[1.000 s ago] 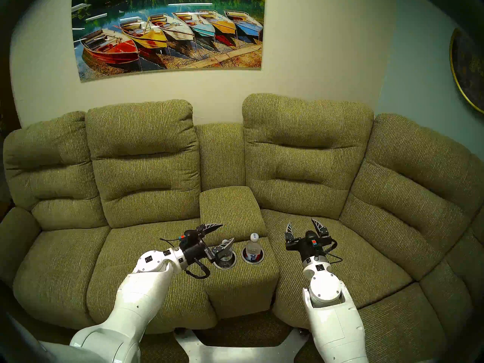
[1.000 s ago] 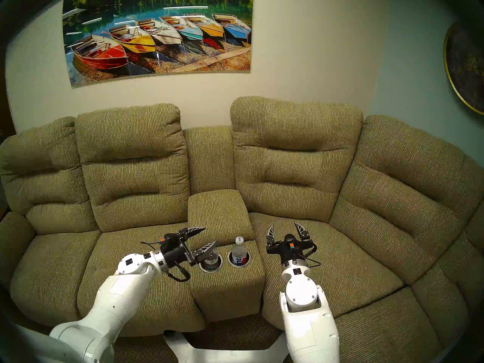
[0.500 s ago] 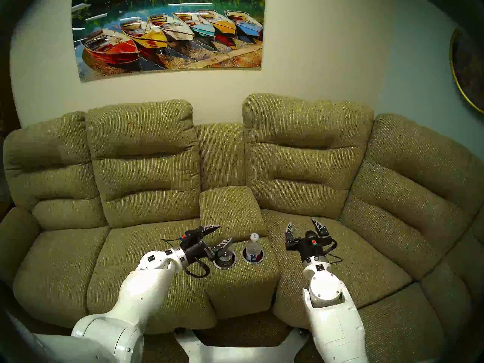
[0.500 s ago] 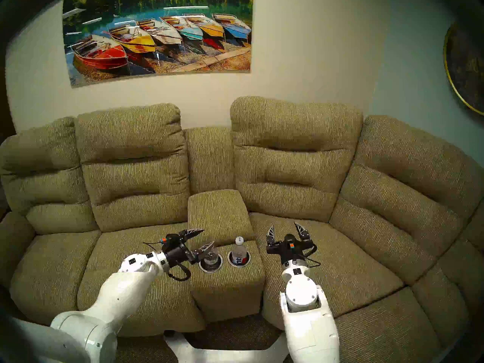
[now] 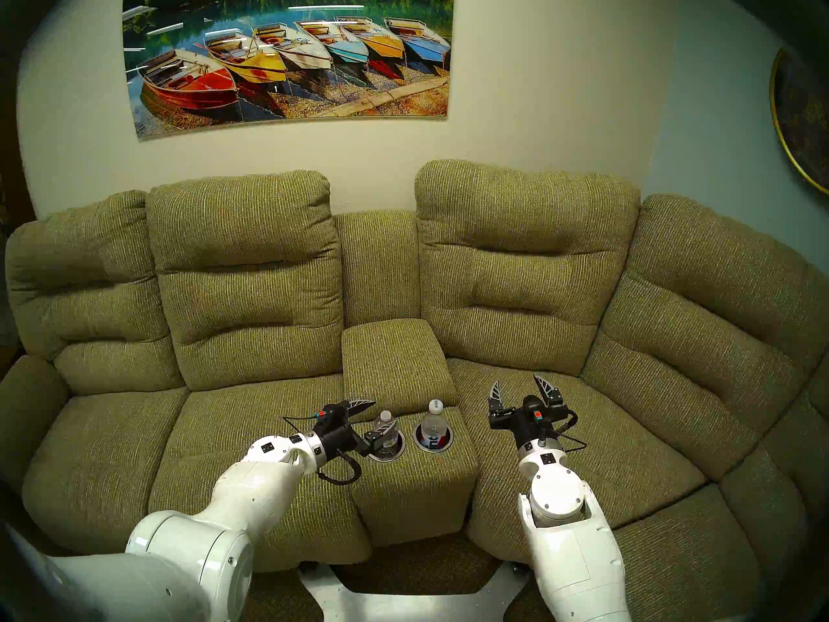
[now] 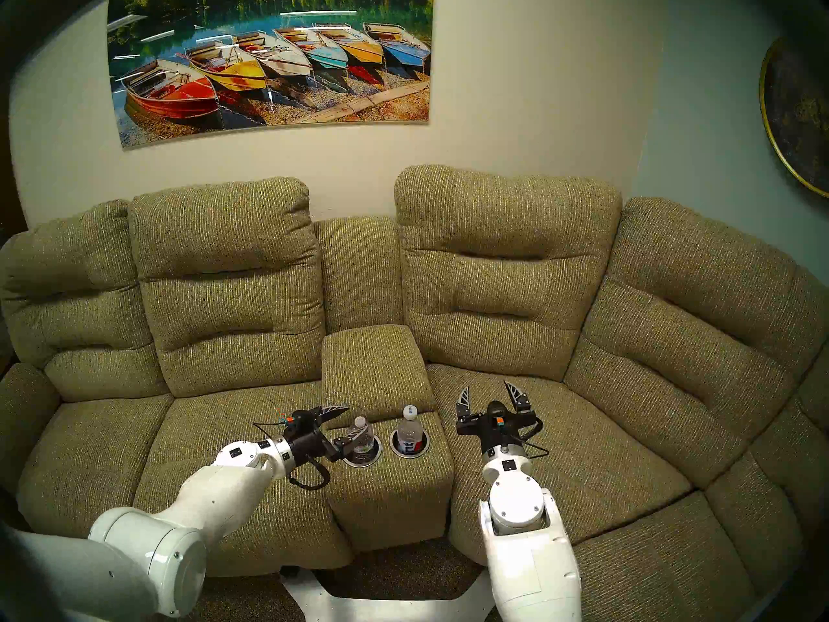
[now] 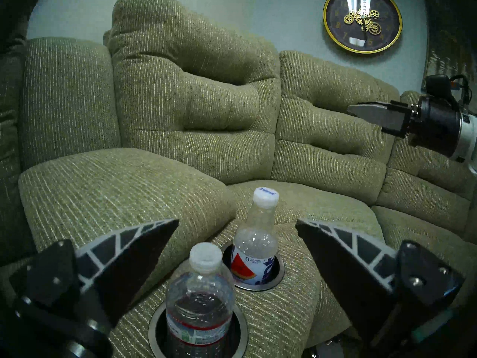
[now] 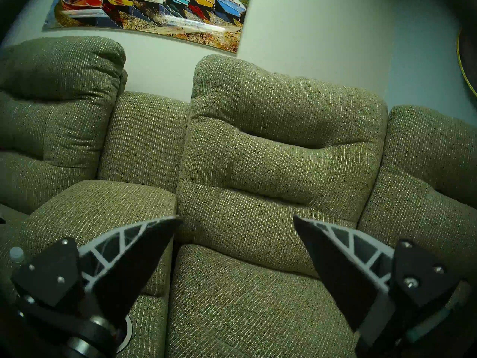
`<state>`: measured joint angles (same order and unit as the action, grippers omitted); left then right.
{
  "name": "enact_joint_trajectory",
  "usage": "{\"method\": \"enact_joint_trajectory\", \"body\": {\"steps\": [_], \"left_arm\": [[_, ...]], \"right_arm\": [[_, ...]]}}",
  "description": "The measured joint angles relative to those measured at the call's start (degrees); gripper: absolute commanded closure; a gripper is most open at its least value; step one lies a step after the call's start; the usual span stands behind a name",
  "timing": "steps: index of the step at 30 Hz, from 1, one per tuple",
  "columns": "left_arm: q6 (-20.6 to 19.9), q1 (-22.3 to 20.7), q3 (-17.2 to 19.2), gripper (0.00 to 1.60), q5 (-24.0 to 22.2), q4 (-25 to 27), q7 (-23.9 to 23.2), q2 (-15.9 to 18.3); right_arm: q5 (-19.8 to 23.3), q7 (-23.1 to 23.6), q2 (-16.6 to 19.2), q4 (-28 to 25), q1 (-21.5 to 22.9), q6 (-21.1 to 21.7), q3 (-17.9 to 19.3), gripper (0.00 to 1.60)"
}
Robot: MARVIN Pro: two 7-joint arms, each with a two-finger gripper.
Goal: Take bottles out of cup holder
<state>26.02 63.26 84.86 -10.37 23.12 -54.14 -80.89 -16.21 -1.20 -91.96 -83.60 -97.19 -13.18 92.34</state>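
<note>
Left gripper [image 7: 236, 221] gapes wide astride the short water bottle [image 7: 200, 298]; light, slick, crushable, so pinch its shoulder.

You saw two bottles standing upright in the cup holder [image 7: 260, 286], a pair of round silver-rimmed recesses with black lining in the olive-green console. The shorter bottle [image 7: 200, 295] was clear, with a white cap and a narrow label with a red band low on its body; it stood in the recess on the left side of the cup holder. The taller bottle [image 7: 255, 242] had a white cap with blue print and a white, blue and red label; it stood in the right recess, apart from the shorter one.
</note>
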Motion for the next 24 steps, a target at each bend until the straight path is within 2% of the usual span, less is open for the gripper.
{"method": "enact_joint_trajectory", "body": {"steps": [9, 24], "left_arm": [[0.71, -4.18, -1.70, 0.00, 2.73, -5.94, 3.84, -0.65], [1.69, -9.26, -6.00, 0.00, 8.91, -11.91, 12.42, -1.34]], "right_arm": [[0.01, -0.02, 0.00, 0.08, 0.01, 0.00, 0.00, 0.00], [0.03, -0.05, 0.01, 0.16, 0.01, 0.00, -0.01, 0.00]]}}
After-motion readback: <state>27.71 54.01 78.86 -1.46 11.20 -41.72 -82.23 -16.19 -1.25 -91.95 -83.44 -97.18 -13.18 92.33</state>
